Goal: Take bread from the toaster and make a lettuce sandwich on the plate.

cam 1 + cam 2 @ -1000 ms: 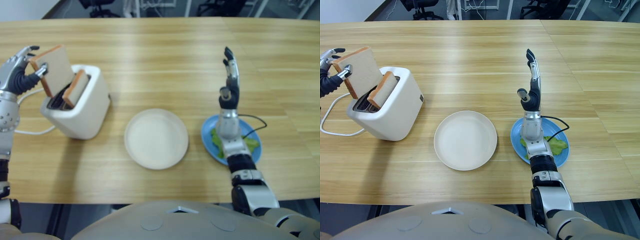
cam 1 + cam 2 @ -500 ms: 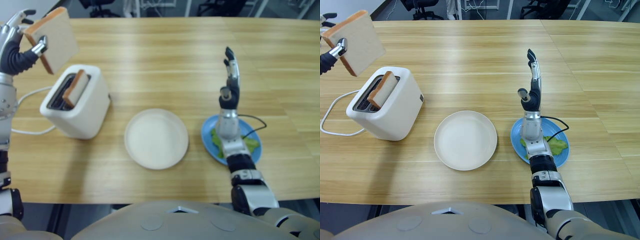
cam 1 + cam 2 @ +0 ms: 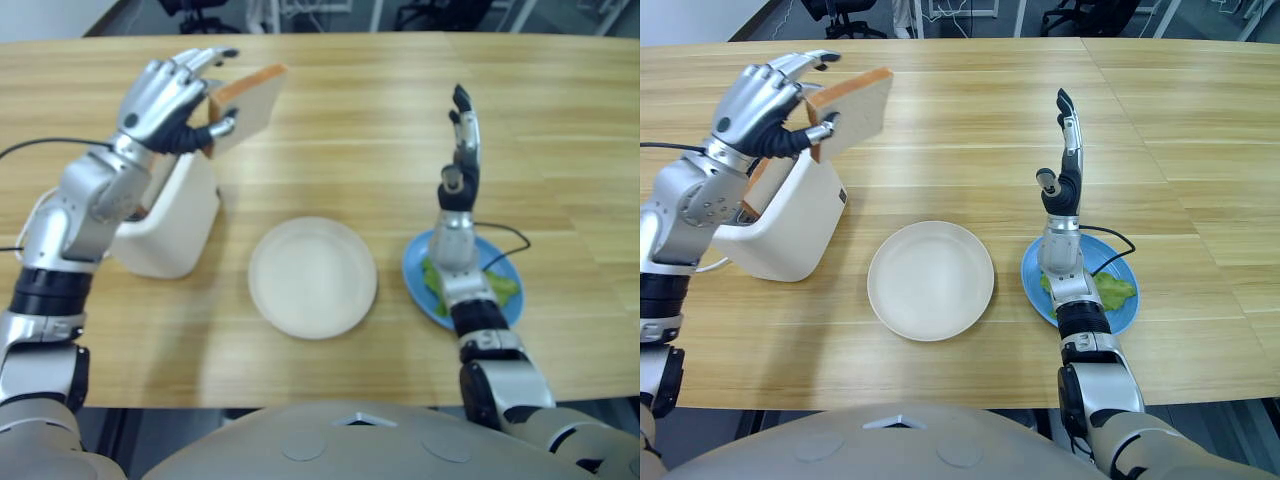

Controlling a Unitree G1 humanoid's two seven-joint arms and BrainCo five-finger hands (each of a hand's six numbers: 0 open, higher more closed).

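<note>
My left hand [image 3: 172, 96] is shut on a slice of bread [image 3: 247, 104], holding it in the air above the right side of the white toaster [image 3: 178, 226]. My left forearm covers most of the toaster's top. A second slice [image 3: 764, 180] shows a little behind the forearm in the right eye view. The cream plate [image 3: 312, 277] lies bare at the table's centre. My right hand [image 3: 462, 150] stands upright with straight fingers, open, above the blue plate [image 3: 508, 261] that holds green lettuce [image 3: 500, 286].
A white cord [image 3: 706, 267] trails from the toaster toward the table's left edge. A dark cable [image 3: 508, 236] runs from my right arm over the blue plate. Office chairs stand beyond the table's far edge.
My left hand carried the bread from high at the far left rightward, over the toaster toward the cream plate. The right hand has hardly moved.
</note>
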